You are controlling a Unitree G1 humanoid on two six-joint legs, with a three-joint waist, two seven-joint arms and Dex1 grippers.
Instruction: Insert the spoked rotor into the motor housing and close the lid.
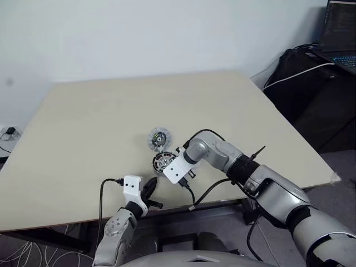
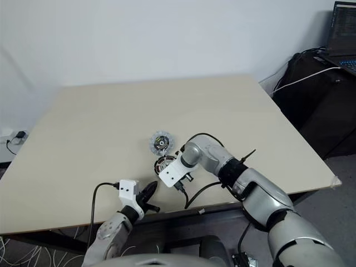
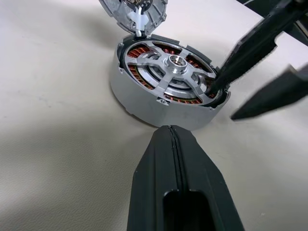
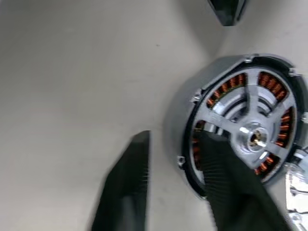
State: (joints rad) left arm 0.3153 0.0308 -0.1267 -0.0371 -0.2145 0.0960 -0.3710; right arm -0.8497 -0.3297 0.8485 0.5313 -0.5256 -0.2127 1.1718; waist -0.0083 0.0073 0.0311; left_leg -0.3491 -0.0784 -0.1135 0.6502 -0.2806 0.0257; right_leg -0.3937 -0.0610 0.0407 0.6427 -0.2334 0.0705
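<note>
With the spoked rotor [image 3: 174,72] already seated in the motor housing [image 3: 144,103], the right gripper [image 4: 175,187] straddles its rim, jaws parted; the lid [image 1: 159,138] lies at twelve o'clock, and the left gripper [image 3: 174,144] is closed.

Surface: beige table [image 1: 83,128].
On it: motor housing [image 1: 162,162]; lid [image 1: 159,138] just beside, at its 12 o'clock.

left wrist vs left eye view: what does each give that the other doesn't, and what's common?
Left wrist: spoked rotor seated in the motor housing, copper windings between spokes; right gripper straddling the rim, one fingertip inside. Left eye: whole table, laptop at far right. Both: motor housing uncovered, lid next to it, left gripper shut nearby.
</note>
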